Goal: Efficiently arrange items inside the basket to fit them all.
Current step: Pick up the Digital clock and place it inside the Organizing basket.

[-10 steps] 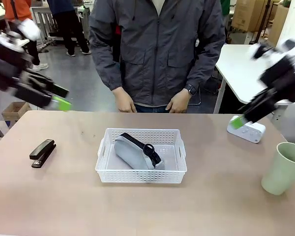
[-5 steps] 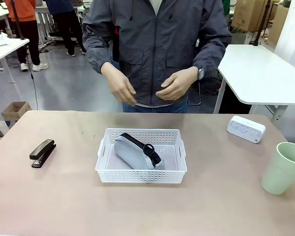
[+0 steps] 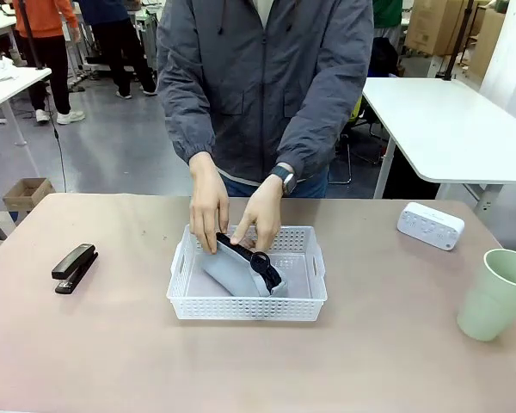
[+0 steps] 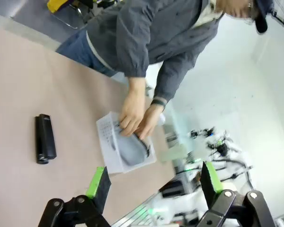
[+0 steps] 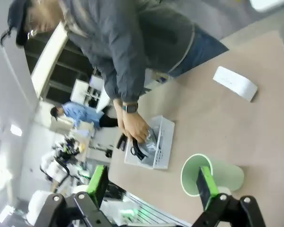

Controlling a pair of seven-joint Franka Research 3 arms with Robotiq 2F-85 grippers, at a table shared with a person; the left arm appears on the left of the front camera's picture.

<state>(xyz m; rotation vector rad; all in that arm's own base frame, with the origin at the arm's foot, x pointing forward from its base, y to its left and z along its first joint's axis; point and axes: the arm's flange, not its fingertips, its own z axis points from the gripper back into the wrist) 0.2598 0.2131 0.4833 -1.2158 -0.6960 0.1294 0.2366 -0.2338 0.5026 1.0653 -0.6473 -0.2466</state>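
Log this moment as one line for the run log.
person: hands on pouch in basket | outside basket: stapler, white box, cup | left gripper: open, empty | right gripper: open, empty

This looks like a robotics lab in an open workshop hall. There is a bare grey floor (image 3: 112,146), plain white tables (image 3: 447,120) on metal legs and stacked cardboard boxes (image 3: 434,30) at the back. Other people (image 3: 43,52) stand at benches farther off, and a robot's left gripper (image 4: 155,167) hangs above the brown surface (image 3: 241,370).
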